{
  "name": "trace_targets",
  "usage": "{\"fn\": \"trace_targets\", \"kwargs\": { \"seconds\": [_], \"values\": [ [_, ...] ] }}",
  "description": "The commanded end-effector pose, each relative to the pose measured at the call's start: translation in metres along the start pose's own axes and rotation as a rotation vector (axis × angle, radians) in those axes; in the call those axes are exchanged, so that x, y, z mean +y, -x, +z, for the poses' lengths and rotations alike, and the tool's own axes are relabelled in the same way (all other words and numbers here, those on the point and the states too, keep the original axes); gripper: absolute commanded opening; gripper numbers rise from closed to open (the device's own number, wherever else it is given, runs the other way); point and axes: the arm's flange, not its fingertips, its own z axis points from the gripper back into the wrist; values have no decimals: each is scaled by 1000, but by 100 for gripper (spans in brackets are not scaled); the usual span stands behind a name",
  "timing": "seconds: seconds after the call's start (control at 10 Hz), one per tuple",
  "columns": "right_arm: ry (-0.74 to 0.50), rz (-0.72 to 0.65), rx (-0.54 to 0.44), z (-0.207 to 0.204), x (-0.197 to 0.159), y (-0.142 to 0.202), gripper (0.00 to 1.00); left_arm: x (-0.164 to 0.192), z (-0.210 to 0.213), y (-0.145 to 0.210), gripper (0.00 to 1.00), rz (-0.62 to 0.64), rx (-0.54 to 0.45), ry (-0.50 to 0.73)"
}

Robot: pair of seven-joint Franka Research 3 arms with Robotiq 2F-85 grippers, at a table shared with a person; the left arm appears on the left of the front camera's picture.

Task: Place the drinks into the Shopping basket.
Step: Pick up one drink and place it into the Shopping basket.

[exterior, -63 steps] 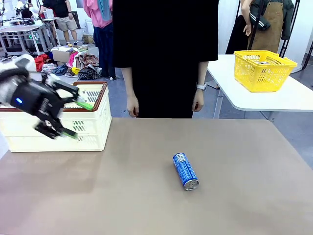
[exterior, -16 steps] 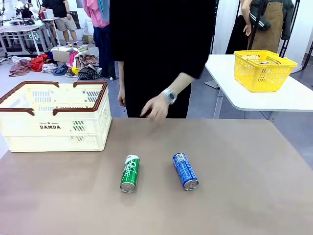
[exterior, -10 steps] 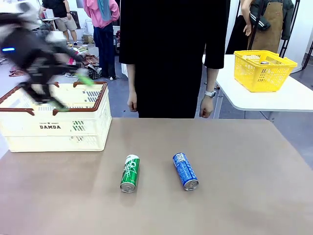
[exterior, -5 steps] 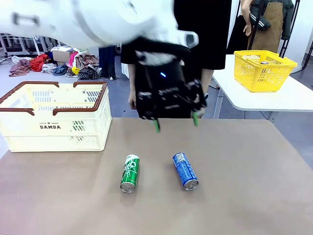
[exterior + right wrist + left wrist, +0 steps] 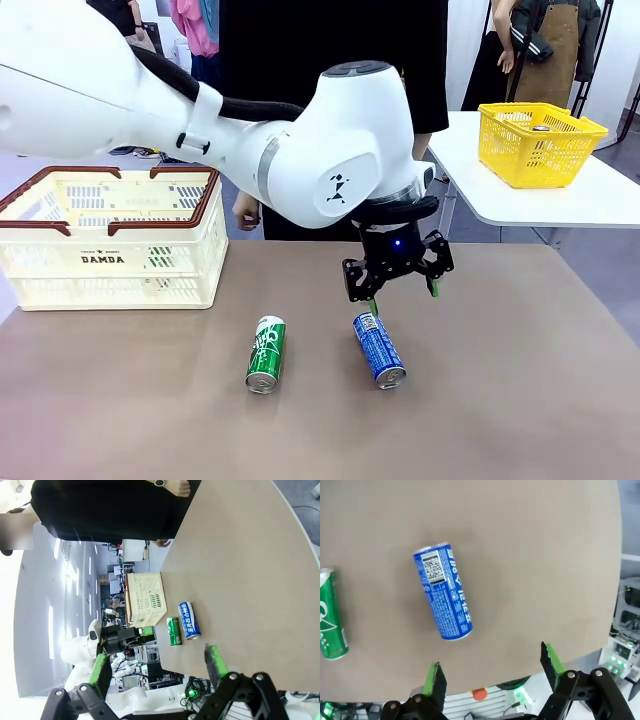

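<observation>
Front view. Left arm in from the left and across the middle. Left gripper (image 5: 403, 297) pointing down, jaws spread wide, grasping nothing. Hanging well above the far end of the blue can (image 5: 379, 350); no contact. Blue can on its side on the table (image 5: 520, 380), silver top toward the camera. Green can (image 5: 266, 353) also on its side, to its left, a gap between the two. Basket (image 5: 150, 280) at the table's far left, well apart from both cans. Person (image 5: 330, 35) in black behind the arm, at the far edge. Yellow basket (image 5: 540, 145) on a separate white table at right.

Left wrist view. Left gripper (image 5: 493, 670) released, green pads wide apart. Blue can (image 5: 443, 597) lying on the table (image 5: 545, 555) beyond the fingertips, nearer the left pad. Green can (image 5: 331, 612) cut by the left edge.

Right wrist view. Right gripper (image 5: 157, 666) unclenched, empty. Farther off on the table (image 5: 240, 580), blue can (image 5: 189, 621) and green can (image 5: 173, 631) side by side. Basket (image 5: 146, 600) beyond them.
</observation>
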Motion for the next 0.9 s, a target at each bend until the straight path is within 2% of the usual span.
{"fn": "trace_targets", "kwargs": {
  "seconds": [0.0,0.3,0.5,0.8],
  "values": [
    [-4,9,-1,0,2,0,100,-2,21,18,100,-44,8,-28],
    [-4,9,-1,0,2,0,100,-6,10,14,100,-26,-3,-14],
    [-4,9,-1,0,2,0,100,-4,-16,4,100,-73,4,-83],
    [-4,9,-1,0,2,0,100,5,-57,-7,100,-43,-15,-178]
  ]
}}
